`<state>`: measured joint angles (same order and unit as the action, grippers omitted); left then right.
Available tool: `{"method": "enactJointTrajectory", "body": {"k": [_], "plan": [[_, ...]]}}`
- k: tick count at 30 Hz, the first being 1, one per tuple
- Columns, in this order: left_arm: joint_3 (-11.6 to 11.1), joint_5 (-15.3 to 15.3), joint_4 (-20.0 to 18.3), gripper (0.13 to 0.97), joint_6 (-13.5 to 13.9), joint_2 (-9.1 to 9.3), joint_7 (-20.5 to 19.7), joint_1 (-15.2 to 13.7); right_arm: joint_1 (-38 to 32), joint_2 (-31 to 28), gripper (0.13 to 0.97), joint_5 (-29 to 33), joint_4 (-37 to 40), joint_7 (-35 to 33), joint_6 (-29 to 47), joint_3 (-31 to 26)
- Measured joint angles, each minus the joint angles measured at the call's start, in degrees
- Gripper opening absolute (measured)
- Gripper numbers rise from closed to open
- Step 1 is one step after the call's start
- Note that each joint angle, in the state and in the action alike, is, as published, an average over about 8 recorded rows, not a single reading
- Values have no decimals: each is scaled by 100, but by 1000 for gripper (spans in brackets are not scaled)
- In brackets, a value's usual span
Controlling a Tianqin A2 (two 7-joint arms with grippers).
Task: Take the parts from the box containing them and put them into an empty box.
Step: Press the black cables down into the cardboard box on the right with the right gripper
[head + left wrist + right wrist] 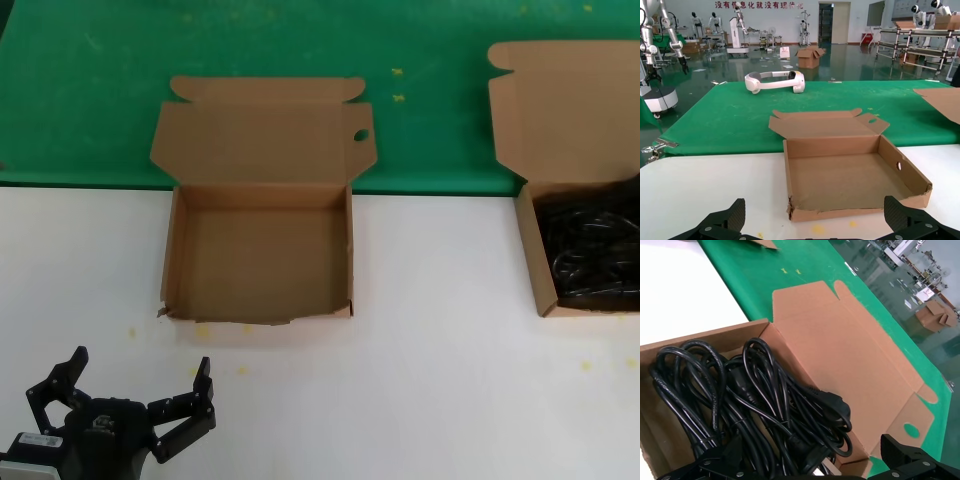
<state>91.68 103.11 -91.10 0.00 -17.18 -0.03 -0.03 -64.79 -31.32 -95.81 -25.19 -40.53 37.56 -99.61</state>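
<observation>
The empty box [180, 250] lies open left of the table's middle; its lid flap [260, 140] has a small round hole and its front edge [860, 210] is torn. At the right edge sits the box containing the parts [528, 250], packed with looped black cables [590, 250]. Low at the front left, my left gripper [140, 375] is open and holds nothing, a short way before the empty box [850, 175]. In the right wrist view, my right gripper [805, 457] is open just over the cables [755, 405]. It does not show in the head view.
A green cloth [300, 40] covers the table's far half and the near half is white [440, 340]. A white headset [775, 81] lies on the far side of the cloth. The two boxes stand a box-width apart.
</observation>
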Motion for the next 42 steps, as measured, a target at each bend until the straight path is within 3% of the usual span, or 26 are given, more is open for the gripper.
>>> {"method": "enactJointTrajectory", "body": {"k": [7, 20, 42], "plan": [[0, 0, 0, 966, 0, 0, 0, 0, -196, 32, 966, -111, 364, -292, 25, 101], [0, 0, 0, 966, 0, 0, 0, 0, -983, 229, 966, -501, 1949, -1611, 45, 514], [0, 0, 0, 966, 0, 0, 0, 0, -996, 306, 929, -805, 2324, -2027, 57, 839]]}}
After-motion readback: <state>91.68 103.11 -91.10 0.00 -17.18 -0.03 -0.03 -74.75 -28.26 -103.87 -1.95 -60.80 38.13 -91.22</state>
